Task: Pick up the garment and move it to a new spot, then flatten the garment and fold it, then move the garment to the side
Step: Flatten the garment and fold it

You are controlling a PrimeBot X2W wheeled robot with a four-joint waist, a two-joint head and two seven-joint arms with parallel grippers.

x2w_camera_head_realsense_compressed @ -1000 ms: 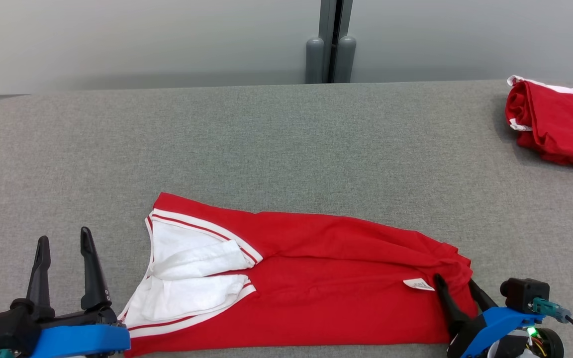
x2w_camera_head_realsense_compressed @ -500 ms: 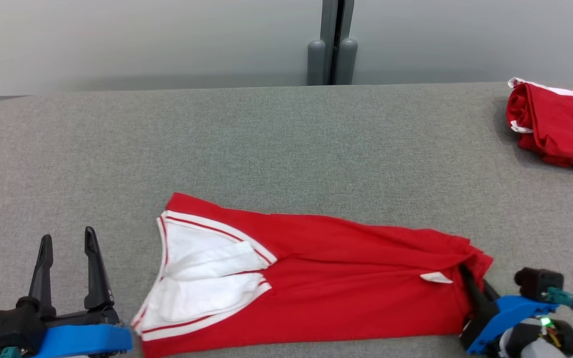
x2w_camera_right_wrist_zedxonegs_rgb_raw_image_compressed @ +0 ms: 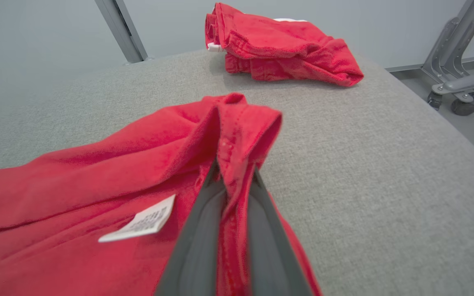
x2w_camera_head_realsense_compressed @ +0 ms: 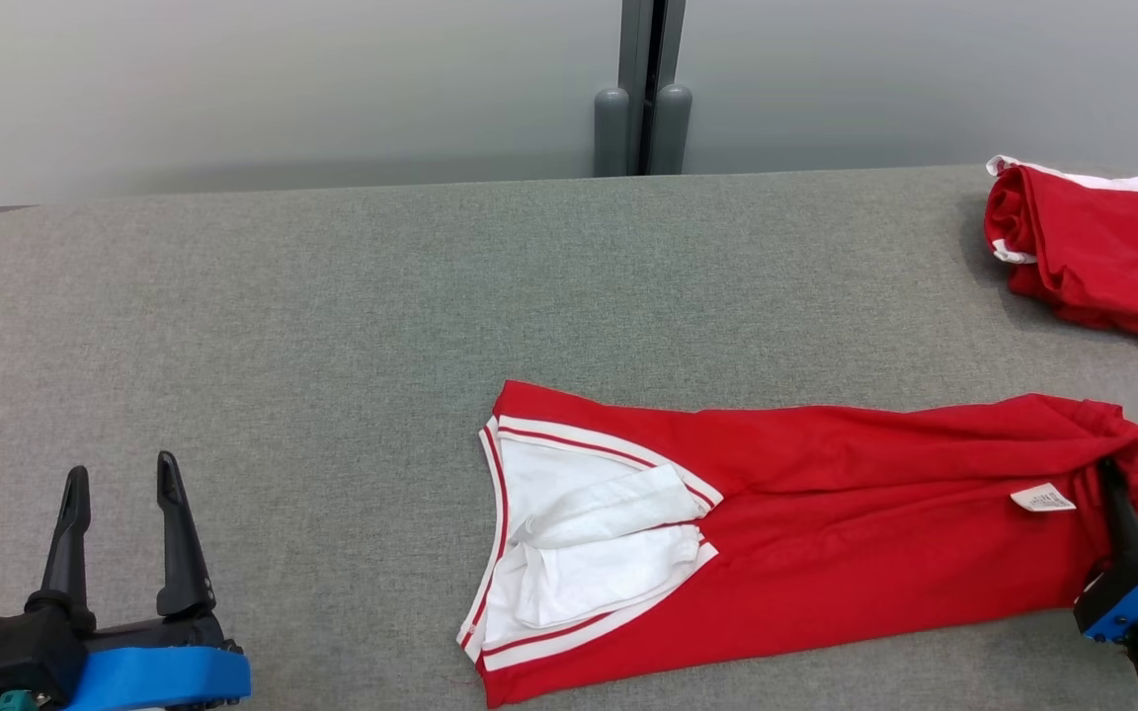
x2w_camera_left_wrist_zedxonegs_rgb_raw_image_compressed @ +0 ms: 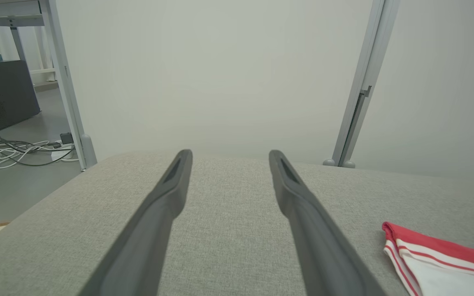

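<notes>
Plainly, the right claw [x2w_camera_head_realsense_compressed: 1117, 484] is pinched together on the bunched waistband end of the red shorts [x2w_camera_head_realsense_compressed: 826, 523]. In the right wrist view a ridge of cloth stands up between its two fingers, just beside the white care label [x2w_camera_head_realsense_compressed: 1043, 498]. From that grip the shorts stretch away to the robot's left across the grey desk [x2w_camera_head_realsense_compressed: 332, 296]. Their long axis runs side to side and slants a little toward the near edge, ending in the white-trimmed leg openings [x2w_camera_head_realsense_compressed: 579, 553] about mid-desk. The left claw [x2w_camera_head_realsense_compressed: 120, 474] hangs low at the near left corner with its fingers spread wide and nothing between them. It is well apart from that trimmed end, which lies off to its right (the striped hem just peeks into the lower right of the left wrist view). So the right arm has the only hold, and to flatten the cloth the left claw would likely need to travel rightward along that same axis. A folded red garment [x2w_camera_head_realsense_compressed: 1093, 247] sits at the far right corner, beyond the gripped end and worth keeping clear of.
</notes>
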